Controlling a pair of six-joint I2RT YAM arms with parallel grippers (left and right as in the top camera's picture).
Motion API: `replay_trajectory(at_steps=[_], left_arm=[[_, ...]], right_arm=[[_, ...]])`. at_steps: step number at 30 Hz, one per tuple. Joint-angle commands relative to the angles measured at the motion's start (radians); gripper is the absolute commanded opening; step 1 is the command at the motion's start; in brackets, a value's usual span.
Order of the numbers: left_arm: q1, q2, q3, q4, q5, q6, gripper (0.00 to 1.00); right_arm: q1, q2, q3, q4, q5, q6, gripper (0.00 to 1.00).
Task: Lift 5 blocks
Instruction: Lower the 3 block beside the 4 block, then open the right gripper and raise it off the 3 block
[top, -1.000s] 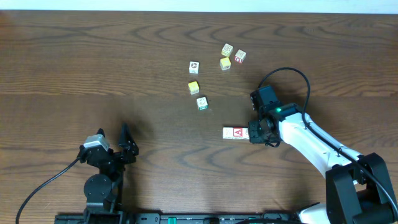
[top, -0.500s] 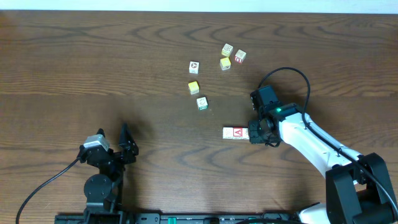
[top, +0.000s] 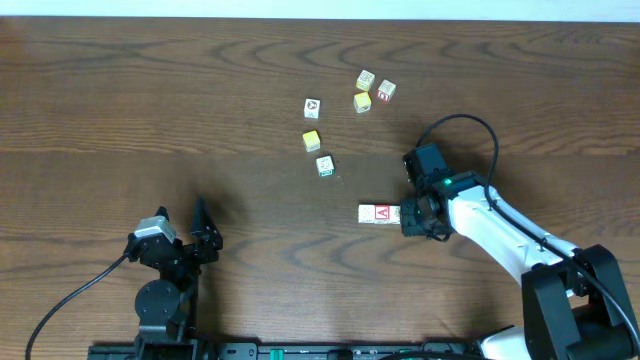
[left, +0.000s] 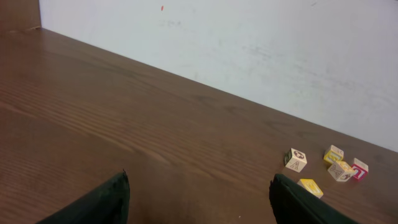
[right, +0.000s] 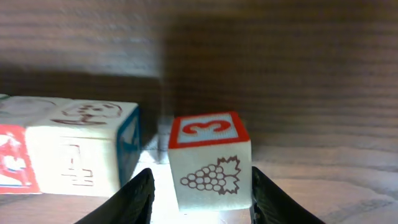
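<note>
Table (top: 150, 100): dark wood, level, with free room round the work. The right gripper (right: 200, 175) is the nearer one. The left gripper (left: 200, 177) sits well apart, jaws wide, holding nothing. A short row of blocks (top: 375, 213) lies in line with the right gripper's reach. The end cube (right: 211, 163), marked 3, rests on the table between the fingers, with a gap showing at one finger: released, not clamped.
</note>
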Motion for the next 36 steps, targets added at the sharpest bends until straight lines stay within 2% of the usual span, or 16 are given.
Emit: replay_trajectory(at_steps=[1, 23, 36], left_arm=[[0.002, -0.001, -0.018, -0.040, -0.013, -0.002, 0.72], [0.002, -0.001, -0.018, -0.040, -0.013, -0.002, 0.73], [0.002, -0.001, -0.018, -0.040, -0.013, -0.002, 0.73]], right_arm=[[0.009, 0.001, -0.009, 0.009, 0.005, 0.014, 0.45], [0.007, 0.001, -0.004, -0.012, 0.014, 0.014, 0.45], [0.006, 0.001, 0.003, 0.021, 0.065, -0.001, 0.51]])
